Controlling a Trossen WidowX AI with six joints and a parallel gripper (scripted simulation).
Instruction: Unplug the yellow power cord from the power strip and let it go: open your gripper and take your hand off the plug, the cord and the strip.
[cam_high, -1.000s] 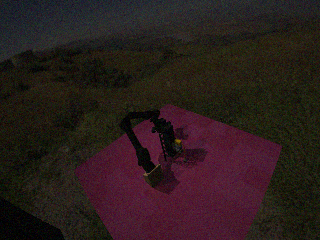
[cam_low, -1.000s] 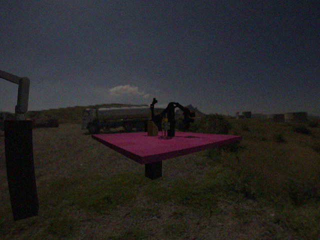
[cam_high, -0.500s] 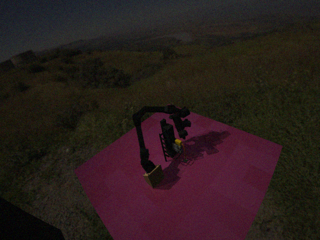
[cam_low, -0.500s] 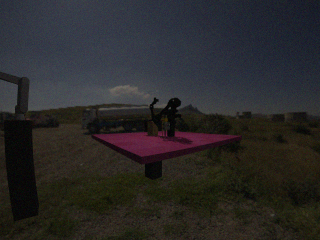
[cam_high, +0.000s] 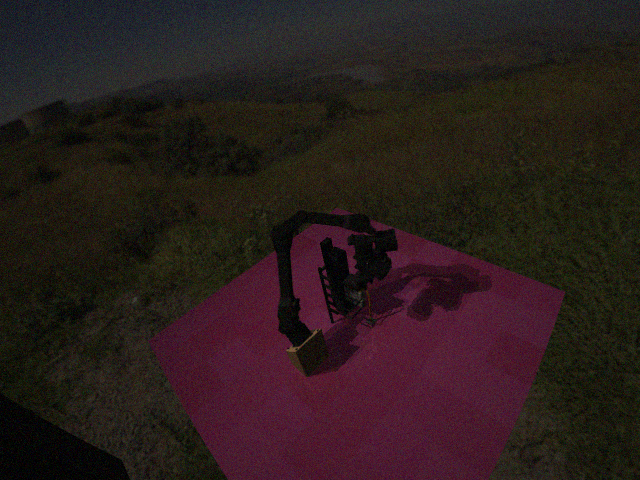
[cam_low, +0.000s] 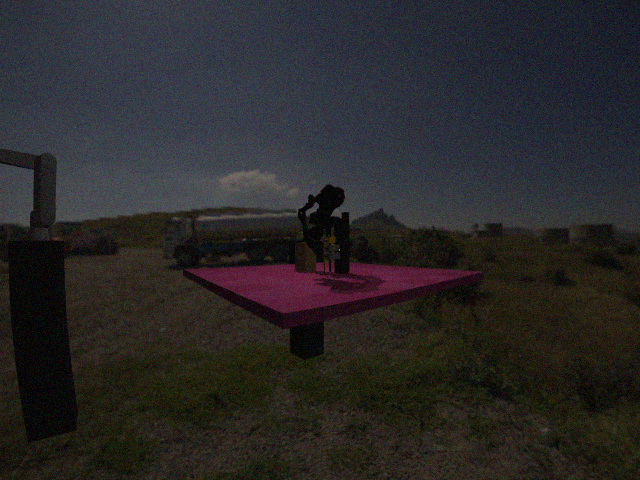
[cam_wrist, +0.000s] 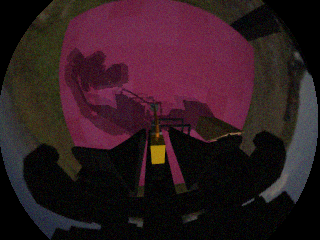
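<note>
The yellow plug (cam_wrist: 157, 154) (cam_low: 331, 240) shows between my fingers in the wrist view. The yellow-orange cord (cam_wrist: 156, 120) (cam_high: 369, 299) hangs from it. My gripper (cam_wrist: 157, 130) (cam_high: 356, 284) is partly open, with a gap on each side of the plug. It points down around the plug and is not closed on it. A pale grey block (cam_low: 333, 251) (cam_high: 355, 298), which seems to be the power strip, sits just below the plug. The dark fingers hide much of it, and I cannot tell whether the plug is seated.
A tall black block (cam_high: 337, 266) (cam_low: 344, 248) stands close beside the plug. A thin black rack (cam_high: 325, 291) stands next to it. The arm's tan base block (cam_high: 308, 356) (cam_low: 305, 257) stands on the pink table top (cam_high: 392, 408) (cam_low: 258, 289).
</note>
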